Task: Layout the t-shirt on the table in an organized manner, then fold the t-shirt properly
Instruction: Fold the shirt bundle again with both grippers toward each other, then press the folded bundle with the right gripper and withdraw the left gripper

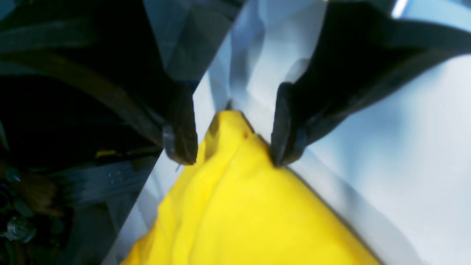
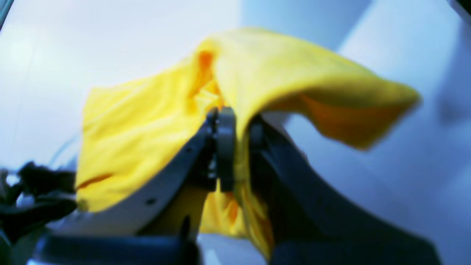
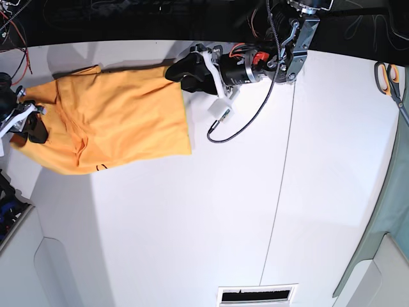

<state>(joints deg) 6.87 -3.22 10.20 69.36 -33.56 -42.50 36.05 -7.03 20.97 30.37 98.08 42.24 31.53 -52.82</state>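
**Q:** Where did the main things lie, largest first?

**A:** The white table (image 3: 192, 230) carried the orange-yellow t-shirt (image 3: 115, 118), which lay in the upper left part of the base view, far from the table's dark seam (image 3: 281, 192). It was mostly flat, though rumpled near my right pincer (image 2: 235, 147).

**Q:** How did the shirt point?

**A:** Its long axis ran across the base view. The end with the small dark neck mark (image 3: 101, 167) lay toward my right pincer, the other end toward my left pincer (image 1: 235, 140).

**Q:** Why were your pincers placed so?

**A:** I judged they stood at opposite ends to stretch the cloth out for layout. My right pincer was clenched on a fold of the shirt, the fabric draping over it. My left pincer was released, its jaws wide on either side of a raised corner of the shirt, gripping nothing yet.
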